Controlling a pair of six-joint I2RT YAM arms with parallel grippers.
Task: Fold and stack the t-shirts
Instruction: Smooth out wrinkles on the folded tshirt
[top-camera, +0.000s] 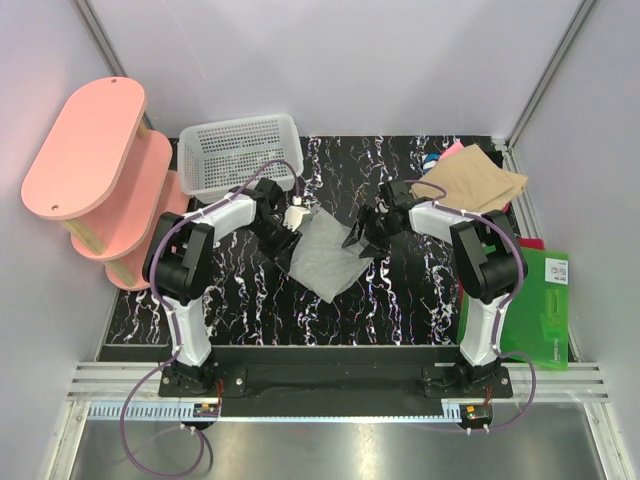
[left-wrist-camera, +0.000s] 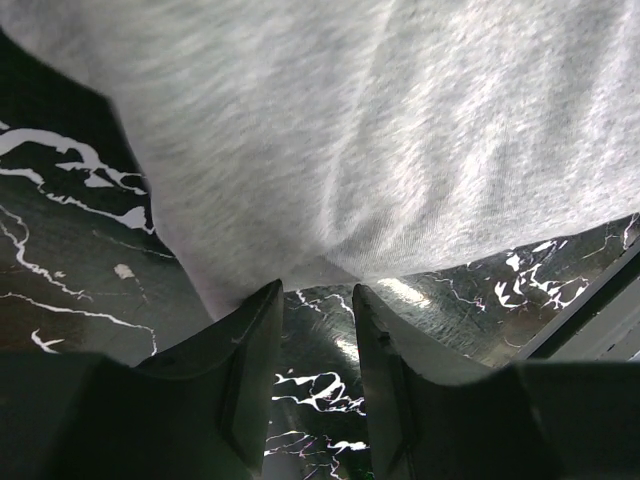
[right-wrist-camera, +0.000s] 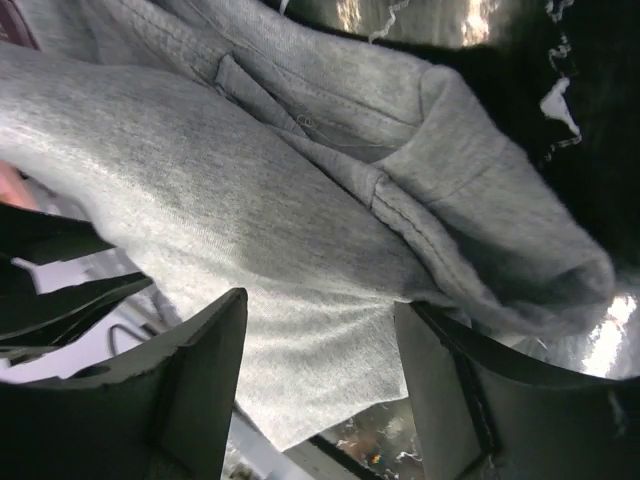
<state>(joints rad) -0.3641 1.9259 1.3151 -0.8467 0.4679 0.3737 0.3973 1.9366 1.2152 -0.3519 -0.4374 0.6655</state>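
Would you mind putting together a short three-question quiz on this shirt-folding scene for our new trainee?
1. True or false: the tan t-shirt lies at the far right corner of the table.
2. The left gripper and the right gripper are both at: A) the tan t-shirt, B) the grey t-shirt, C) neither.
3. What flat thing lies just right of the right arm?

Key: 1 true; 2 B; 3 the green board.

Loose shirt centre, basket behind-left, folded shirt behind-right
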